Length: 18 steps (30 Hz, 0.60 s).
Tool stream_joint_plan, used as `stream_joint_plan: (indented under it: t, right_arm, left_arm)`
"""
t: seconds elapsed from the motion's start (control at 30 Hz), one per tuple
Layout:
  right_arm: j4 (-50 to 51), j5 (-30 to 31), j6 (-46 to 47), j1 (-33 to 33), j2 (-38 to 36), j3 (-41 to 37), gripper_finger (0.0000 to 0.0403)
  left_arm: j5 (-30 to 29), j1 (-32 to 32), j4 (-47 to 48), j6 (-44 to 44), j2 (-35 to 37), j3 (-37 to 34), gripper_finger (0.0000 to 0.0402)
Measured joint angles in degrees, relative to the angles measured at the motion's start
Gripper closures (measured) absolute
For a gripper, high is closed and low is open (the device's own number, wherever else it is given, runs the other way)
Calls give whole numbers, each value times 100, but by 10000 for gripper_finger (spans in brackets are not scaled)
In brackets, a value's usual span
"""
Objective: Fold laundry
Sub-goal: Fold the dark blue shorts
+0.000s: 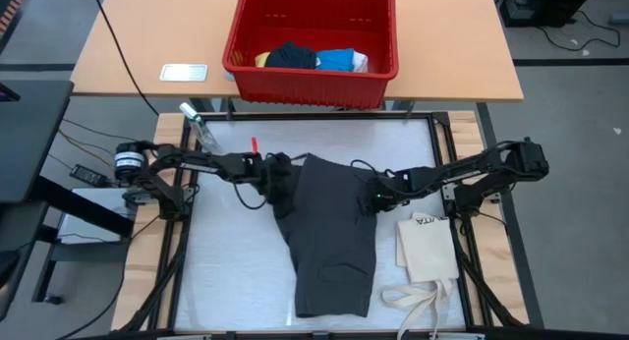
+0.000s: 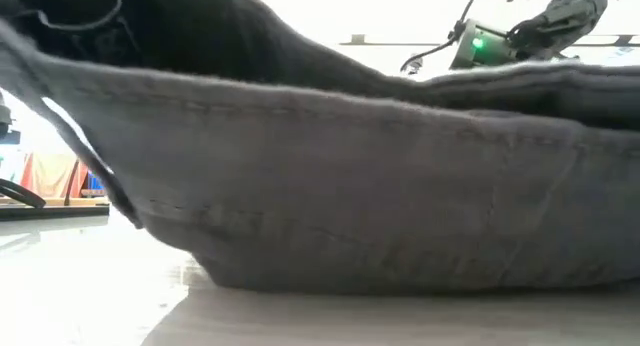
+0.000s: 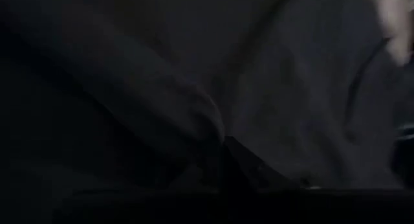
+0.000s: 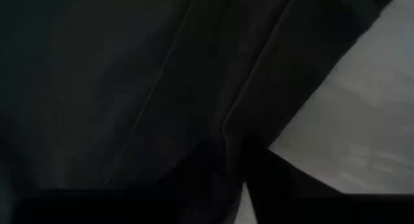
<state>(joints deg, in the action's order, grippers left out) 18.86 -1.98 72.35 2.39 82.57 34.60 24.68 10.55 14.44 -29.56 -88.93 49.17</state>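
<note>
The dark grey cargo shorts lie lengthwise on the white mat and fill the low view. My left gripper is shut at their far left corner, where the cloth bunches up. My right gripper is at their right edge near the far end, with its fingers closed on that edge. More laundry sits in the red basket on the wooden table beyond: navy, bright blue, yellow and white pieces. My left gripper holds the bunched cloth at the shorts' far left corner, coming from the table's left and slanting down. That corner stands raised, and the rest lies on the mat. How many layers it has cannot be told. My right gripper pinches the shorts' right edge between its two fingers, slanting down from the table's right. The edge runs in between the fingertips, with bare mat beside it. The cloth around it lies on the mat.
A flat cream tote bag with long straps lies on the mat right of the shorts. A small white object lies near the mat's far left corner. Black frame rails edge the mat.
</note>
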Motion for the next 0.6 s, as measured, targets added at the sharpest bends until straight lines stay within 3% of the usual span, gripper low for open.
stream_joint_plan:
  t: [0.13, 0.3, 0.43, 0.6]
  right_arm:
    - [38, 166, -120, -130, -118, -2, 389]
    - [46, 478, -236, -210, -593, -4, 389]
    - [-60, 540, -722, -306, -1005, -4, 393]
    - [-608, 216, -1662, -507, -1236, 3, 393]
  left_arm:
    - [1, -78, 33, -201, 598, 5, 398]
    - [-131, -215, 221, -382, 1255, 48, 399]
    - [-304, -473, 1244, -312, 1521, 52, 400]
    - [-614, -1002, 2312, 725, 1579, -29, 400]
